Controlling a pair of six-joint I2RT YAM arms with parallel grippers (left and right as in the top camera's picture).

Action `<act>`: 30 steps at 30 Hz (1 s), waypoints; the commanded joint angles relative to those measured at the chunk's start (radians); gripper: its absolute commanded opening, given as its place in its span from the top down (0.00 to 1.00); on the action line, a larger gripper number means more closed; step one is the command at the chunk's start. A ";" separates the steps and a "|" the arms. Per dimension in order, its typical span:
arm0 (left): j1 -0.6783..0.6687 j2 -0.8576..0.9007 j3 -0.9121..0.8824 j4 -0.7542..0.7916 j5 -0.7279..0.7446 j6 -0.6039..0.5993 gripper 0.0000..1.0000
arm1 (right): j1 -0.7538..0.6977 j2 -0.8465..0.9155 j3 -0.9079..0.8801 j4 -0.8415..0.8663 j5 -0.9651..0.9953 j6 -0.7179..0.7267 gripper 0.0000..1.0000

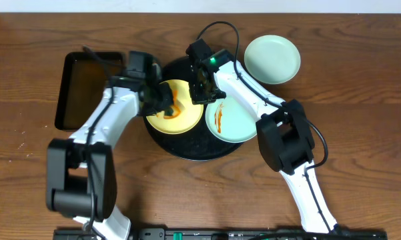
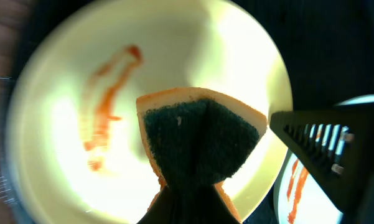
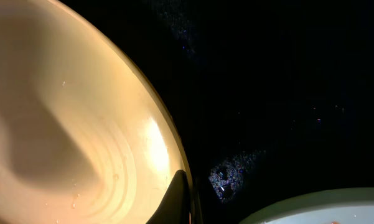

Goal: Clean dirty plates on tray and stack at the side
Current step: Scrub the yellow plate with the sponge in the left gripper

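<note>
While the right gripper [image 1: 201, 85] pinches the rim of the yellow plate [image 1: 184, 117] on the tray [image 1: 193, 151], centre frame, the left gripper [image 1: 161, 99] clenches a sponge [image 2: 199, 137]. In the left wrist view, the sauce streak [image 2: 106, 109] lies left of the sponge, running near vertical.

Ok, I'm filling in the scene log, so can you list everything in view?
yellow plate: one, pale yellow with orange sauce streaks, on the round tray's left part
streaked green plate: one, pale mint, on the round tray beside the yellow one
clean green plate: one, pale mint, on the table off the tray
round tray: one, black, mid-table
rectangular tray: one, black, far left
sponge: one, orange with dark green pad, over the yellow plate
table: one, brown wood
left gripper: one, black, shut on the sponge
right gripper: one, black, shut on the yellow plate's rim
</note>
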 commanded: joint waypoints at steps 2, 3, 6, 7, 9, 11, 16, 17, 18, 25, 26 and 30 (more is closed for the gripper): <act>-0.011 0.067 -0.012 0.028 -0.010 -0.104 0.93 | 0.005 0.009 -0.008 -0.004 0.010 0.018 0.99; -0.011 0.083 -0.012 0.038 -0.011 -0.112 0.93 | 0.005 0.009 -0.008 -0.004 0.011 0.018 0.99; -0.011 0.110 -0.012 0.058 -0.010 -0.124 0.93 | 0.005 0.009 -0.008 -0.002 0.010 0.019 0.99; -0.011 0.119 -0.012 0.066 -0.010 -0.130 0.93 | 0.005 0.009 -0.008 -0.002 0.011 0.019 0.99; -0.011 0.140 -0.012 0.083 -0.011 -0.130 0.93 | 0.005 0.009 -0.008 -0.002 0.010 0.018 0.99; -0.011 0.161 -0.012 0.092 -0.018 -0.130 0.92 | 0.005 0.009 -0.008 -0.005 0.011 0.018 0.99; -0.010 0.190 -0.011 0.055 -0.237 -0.098 0.93 | 0.005 0.009 -0.008 -0.011 0.014 0.018 0.99; -0.010 0.187 -0.011 0.044 -0.273 -0.073 0.92 | 0.005 0.009 -0.008 -0.013 0.018 0.018 0.99; -0.010 0.185 -0.011 0.036 -0.294 -0.054 0.92 | 0.005 0.009 -0.008 -0.013 0.019 0.018 0.99; -0.010 0.138 0.001 0.006 -0.431 0.049 0.93 | 0.005 0.009 -0.008 -0.014 0.037 0.018 0.99; -0.010 0.123 0.005 0.007 -0.436 0.057 0.92 | 0.005 0.009 -0.008 -0.015 0.037 0.018 0.99; -0.010 0.067 0.018 0.011 -0.435 0.063 0.93 | 0.005 0.009 -0.008 -0.016 0.040 0.018 0.99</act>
